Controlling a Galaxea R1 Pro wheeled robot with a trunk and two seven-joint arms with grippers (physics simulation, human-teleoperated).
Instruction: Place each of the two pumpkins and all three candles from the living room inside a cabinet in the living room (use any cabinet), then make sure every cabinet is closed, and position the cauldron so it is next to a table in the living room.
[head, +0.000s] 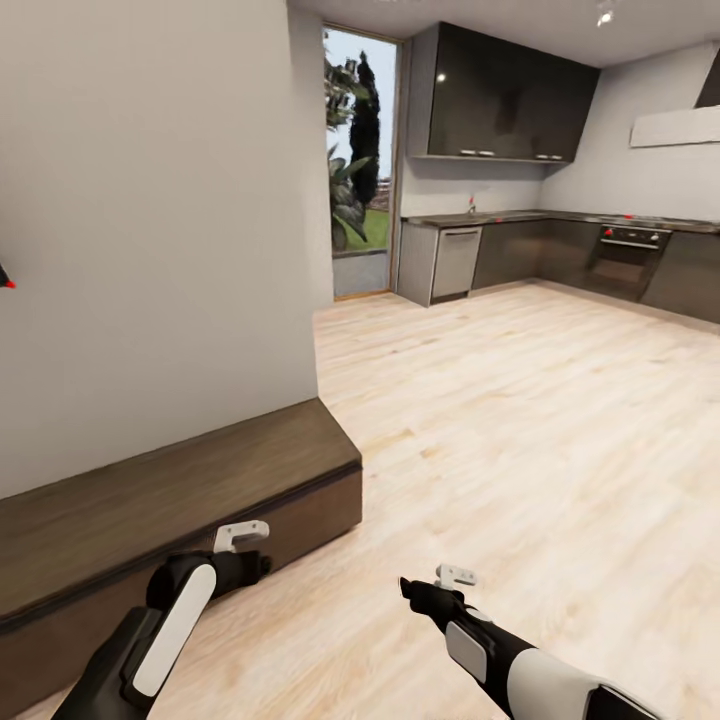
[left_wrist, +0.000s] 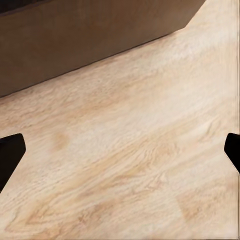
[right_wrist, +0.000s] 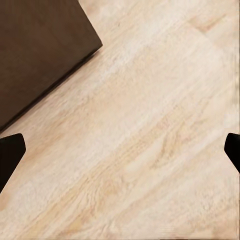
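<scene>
Nearest to the camera, both arms hang low over the pale wood floor (head: 520, 400). The left gripper (left_wrist: 120, 150) has its fingers spread wide apart, with only bare floor between the two dark fingertips (left_wrist: 10, 155), and it holds nothing. In the head view the left gripper (head: 242, 536) is just in front of the cabinet. The right gripper (right_wrist: 120, 150) is spread equally wide and is empty too; only planks lie between its tips. In the head view the right gripper (head: 455, 577) is over open floor, well apart from the cabinet.

The cabinet (head: 170, 500) is a long, low, dark-brown unit standing against the white wall (head: 150, 220) on the left. Its front looks flush and closed as far as it can be seen. Its end corner (right_wrist: 40, 55) appears in the right wrist view, and its front (left_wrist: 75, 40) in the left wrist view.

Farther away the floor runs to a kitchen with dark grey cupboards (head: 505, 95), a counter (head: 500, 216), an oven (head: 630, 250) and a tall glass door (head: 360, 165) showing trees outside.
</scene>
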